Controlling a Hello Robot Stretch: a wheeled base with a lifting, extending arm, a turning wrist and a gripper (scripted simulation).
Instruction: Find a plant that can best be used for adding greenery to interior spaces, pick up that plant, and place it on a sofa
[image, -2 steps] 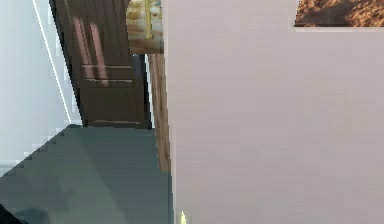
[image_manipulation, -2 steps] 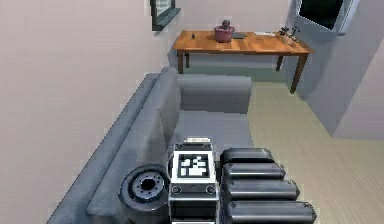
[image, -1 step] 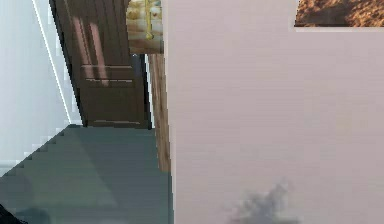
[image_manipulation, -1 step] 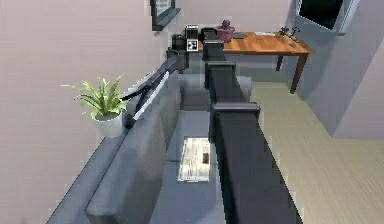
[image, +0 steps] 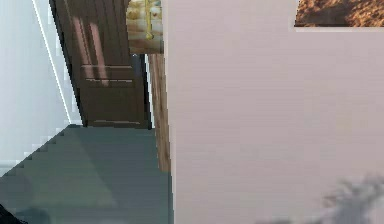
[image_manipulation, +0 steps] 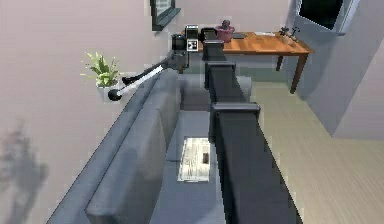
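Note:
A small leafy green plant (image_manipulation: 100, 68) in a pale pot hangs at the far end of my gripper (image_manipulation: 118, 93), clear of every surface, so the gripper holds it. It sits in the air against the pale wall, just above the back of a long grey-blue sofa (image_manipulation: 150, 135). In the arm side view the dark arm (image_manipulation: 235, 120) reaches up over the sofa's seat.
A flat white thing (image_manipulation: 193, 160) lies on the sofa seat beside the arm. A wooden table (image_manipulation: 262, 45) with small items stands beyond the sofa's far end. In the forward view a pale wall (image: 265, 120) stands close on the right, and a dark wooden door (image: 105, 60) lies across grey floor (image: 90, 170).

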